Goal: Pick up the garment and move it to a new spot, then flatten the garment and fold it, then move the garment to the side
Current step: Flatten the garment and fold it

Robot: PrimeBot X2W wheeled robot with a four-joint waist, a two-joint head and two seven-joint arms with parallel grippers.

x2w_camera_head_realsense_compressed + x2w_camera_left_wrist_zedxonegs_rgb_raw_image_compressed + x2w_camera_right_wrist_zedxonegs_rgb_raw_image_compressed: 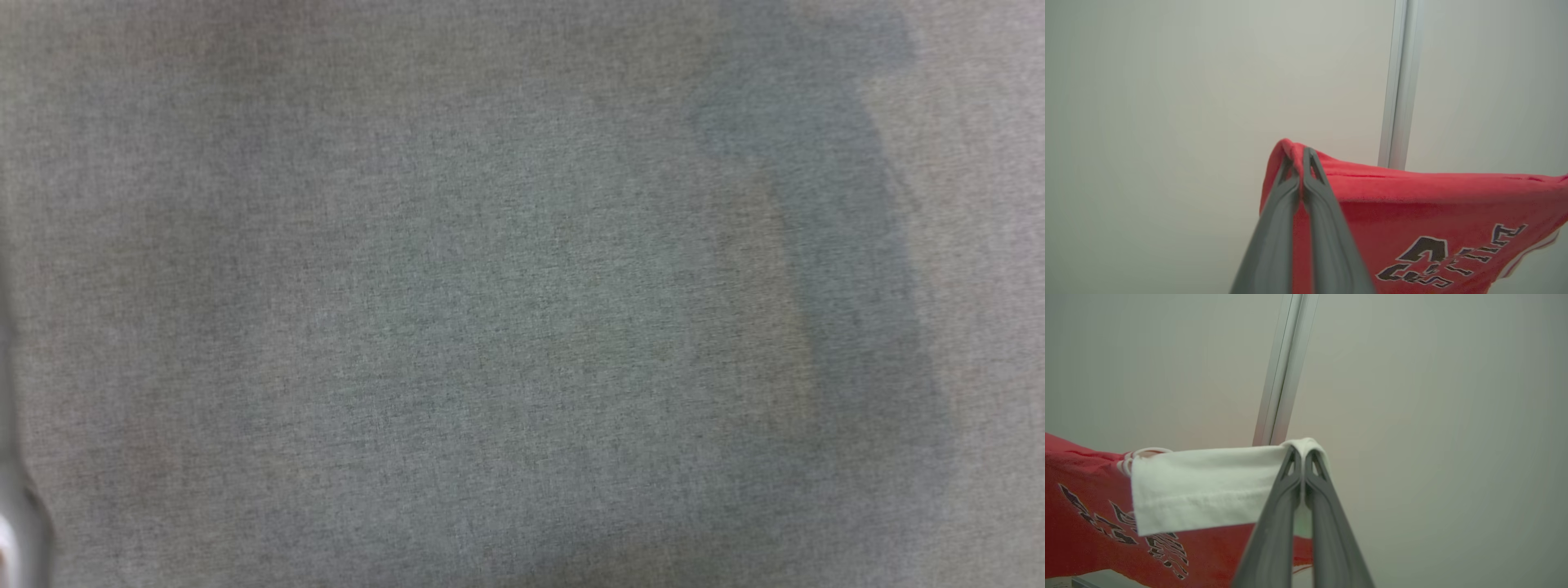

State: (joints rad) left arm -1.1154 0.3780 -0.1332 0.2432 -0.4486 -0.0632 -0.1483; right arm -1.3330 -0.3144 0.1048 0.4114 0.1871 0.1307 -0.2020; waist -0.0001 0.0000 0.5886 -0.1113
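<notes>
Two corners of the garment [1433, 204] were clamped, one per hand, left gripper [1300, 157] and right gripper [1303, 451], apparently to spread it flat.

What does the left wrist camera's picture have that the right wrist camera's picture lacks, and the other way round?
Left wrist view, its own: the left gripper, shut on a red corner of the garment, with the cloth stretching off to that view's right.
Right wrist view, its own: the right gripper, shut on a white hemmed piece of the same garment, with red cloth at the lower left.
Shared: the red cloth with black lettering, a pale wall and an upright metal strip behind.
</notes>
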